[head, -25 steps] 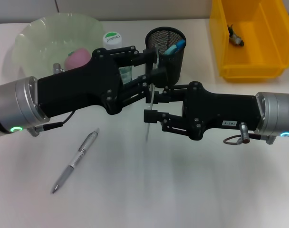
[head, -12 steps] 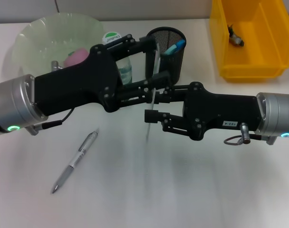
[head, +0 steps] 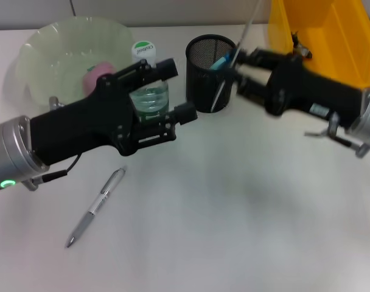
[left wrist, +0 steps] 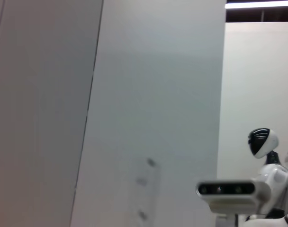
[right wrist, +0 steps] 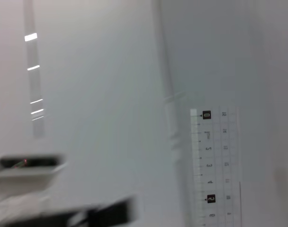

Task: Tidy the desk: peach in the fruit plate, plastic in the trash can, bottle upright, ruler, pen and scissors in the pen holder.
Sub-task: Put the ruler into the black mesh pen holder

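Note:
My right gripper (head: 237,66) is shut on the clear ruler (head: 224,85) and holds it tilted just right of the black mesh pen holder (head: 204,82). The ruler's lower end is by the holder's side, and its scale shows in the right wrist view (right wrist: 212,165). A blue-handled item (head: 224,59) stands in the holder. My left gripper (head: 180,90) is open, just left of the holder. The upright white-capped bottle (head: 143,50) shows behind its fingers. The pink peach (head: 97,74) lies in the green plate (head: 45,42). A silver pen (head: 97,207) lies on the desk at the front left.
A yellow bin (head: 331,67) stands at the back right with a small dark scrap (head: 302,47) inside. The left wrist view shows only a wall and another robot far off.
My left gripper opened, let go of the ruler and drew back to the left. My right gripper carried the ruler up and to the right, beside the pen holder.

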`<state>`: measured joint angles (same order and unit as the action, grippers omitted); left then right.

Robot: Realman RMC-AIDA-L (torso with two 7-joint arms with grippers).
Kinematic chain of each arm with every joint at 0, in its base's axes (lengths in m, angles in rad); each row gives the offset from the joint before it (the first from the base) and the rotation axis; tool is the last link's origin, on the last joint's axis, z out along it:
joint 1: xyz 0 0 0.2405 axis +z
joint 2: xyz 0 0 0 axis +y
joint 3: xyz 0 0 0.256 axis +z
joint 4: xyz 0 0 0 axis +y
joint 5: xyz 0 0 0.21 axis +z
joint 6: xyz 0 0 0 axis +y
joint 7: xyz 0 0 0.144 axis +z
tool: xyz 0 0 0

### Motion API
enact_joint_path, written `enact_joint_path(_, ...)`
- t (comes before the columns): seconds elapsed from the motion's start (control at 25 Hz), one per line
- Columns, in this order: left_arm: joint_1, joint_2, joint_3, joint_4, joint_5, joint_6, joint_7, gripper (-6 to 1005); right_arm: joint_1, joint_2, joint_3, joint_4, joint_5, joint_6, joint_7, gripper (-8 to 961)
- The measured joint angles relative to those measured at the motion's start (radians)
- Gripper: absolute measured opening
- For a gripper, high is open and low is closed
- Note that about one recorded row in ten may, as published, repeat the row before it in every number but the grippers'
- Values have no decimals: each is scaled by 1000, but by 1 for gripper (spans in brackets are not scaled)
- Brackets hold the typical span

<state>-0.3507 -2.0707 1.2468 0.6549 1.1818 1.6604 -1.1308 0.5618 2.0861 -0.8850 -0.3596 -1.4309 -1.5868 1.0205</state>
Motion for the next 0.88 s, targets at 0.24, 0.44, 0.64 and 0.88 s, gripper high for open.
enact_joint_path(0.24,2,-2,6,-45,-1,-1,31,789,25,3,-9,9,214,200,-61,395)
enact_joint_path(0.44,3,-3,8,-46,-1,-1,31,788,72,5,-3,45,227,287,-160,396)
enact_joint_path(0.64,0,-3,9,-46,3,-2,31,787,123,6,-10,146,284,322,-328,397)
enact_joint_path(0.88,-1,-4,10,-47,3,-3,31,787,158,7,-2,201,295,332,-399,398)
